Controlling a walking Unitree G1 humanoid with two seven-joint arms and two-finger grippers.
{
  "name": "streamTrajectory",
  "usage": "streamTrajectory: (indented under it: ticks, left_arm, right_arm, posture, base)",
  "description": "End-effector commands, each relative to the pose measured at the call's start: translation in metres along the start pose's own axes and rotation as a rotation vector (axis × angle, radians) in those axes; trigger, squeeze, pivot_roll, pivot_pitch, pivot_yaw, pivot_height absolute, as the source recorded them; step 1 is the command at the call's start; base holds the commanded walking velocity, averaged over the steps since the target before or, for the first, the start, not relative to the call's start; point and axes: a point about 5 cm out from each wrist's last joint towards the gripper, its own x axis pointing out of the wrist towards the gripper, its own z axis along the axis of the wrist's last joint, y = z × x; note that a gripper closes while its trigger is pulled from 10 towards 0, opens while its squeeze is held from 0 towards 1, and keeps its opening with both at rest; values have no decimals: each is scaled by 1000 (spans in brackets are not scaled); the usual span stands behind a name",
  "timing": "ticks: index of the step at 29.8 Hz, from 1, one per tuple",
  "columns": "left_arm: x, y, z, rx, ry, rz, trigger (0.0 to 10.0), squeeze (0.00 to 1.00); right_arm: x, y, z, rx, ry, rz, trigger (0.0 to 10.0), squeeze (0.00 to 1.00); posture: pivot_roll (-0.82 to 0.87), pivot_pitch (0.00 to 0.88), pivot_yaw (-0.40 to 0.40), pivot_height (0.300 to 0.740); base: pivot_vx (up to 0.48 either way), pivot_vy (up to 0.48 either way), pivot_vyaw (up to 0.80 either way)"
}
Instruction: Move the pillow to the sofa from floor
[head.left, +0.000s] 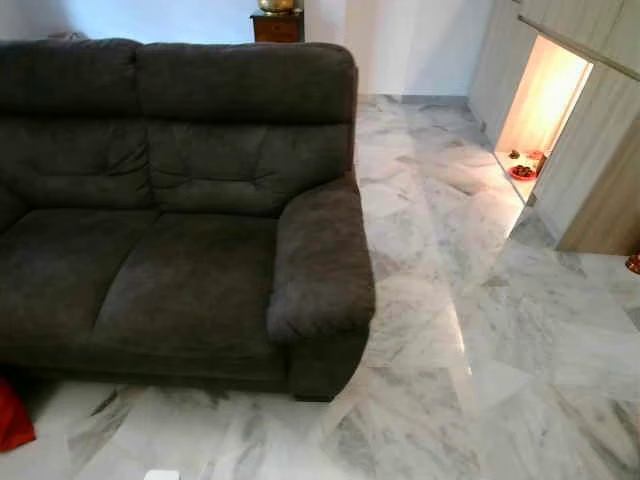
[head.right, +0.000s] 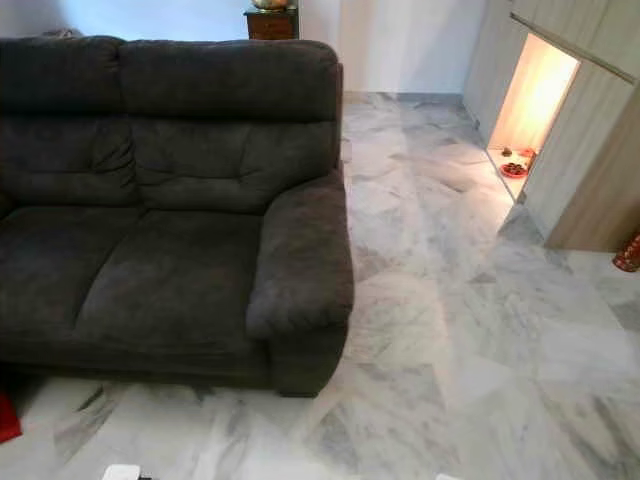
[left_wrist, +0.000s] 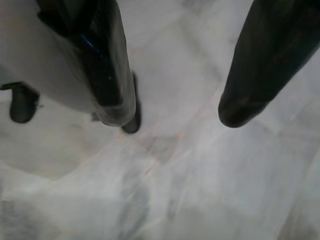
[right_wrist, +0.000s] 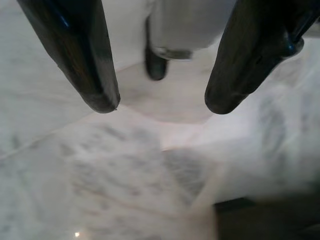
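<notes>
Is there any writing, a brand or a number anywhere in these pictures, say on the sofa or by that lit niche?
None can be read.
The dark grey sofa bears no label or tag.
The small red things on the floor of the lit niche are too small to show any text.
The marble floor has veins only, no signs.
The black fingers of the left gripper carry no marking.

Sofa (head.left: 180, 200): dark grey cloth, matt, soft nap. Floor (head.left: 480, 330): polished grey-veined marble, glossy. Wall panels (head.left: 600, 150): pale matt wood.
</notes>
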Motion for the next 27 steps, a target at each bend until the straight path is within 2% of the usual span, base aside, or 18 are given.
streamTrajectory:
  ticks: [1, 27]
  left_arm:
    - [-2, 4, -9, -7, 31, 13, 10000, 0]
    - [-2, 2, -12, -18, 34, 10, 10000, 0]
  right_arm:
    - [0, 2, -1, 8, 2, 6, 10000, 0]
    - [0, 3, 1, 10, -8, 23, 10000, 0]
  posture:
    - [-63, 60, 9, 740]
    - [-53, 41, 5, 740]
  base:
    - [0, 401, 0]
    - [0, 403, 0]
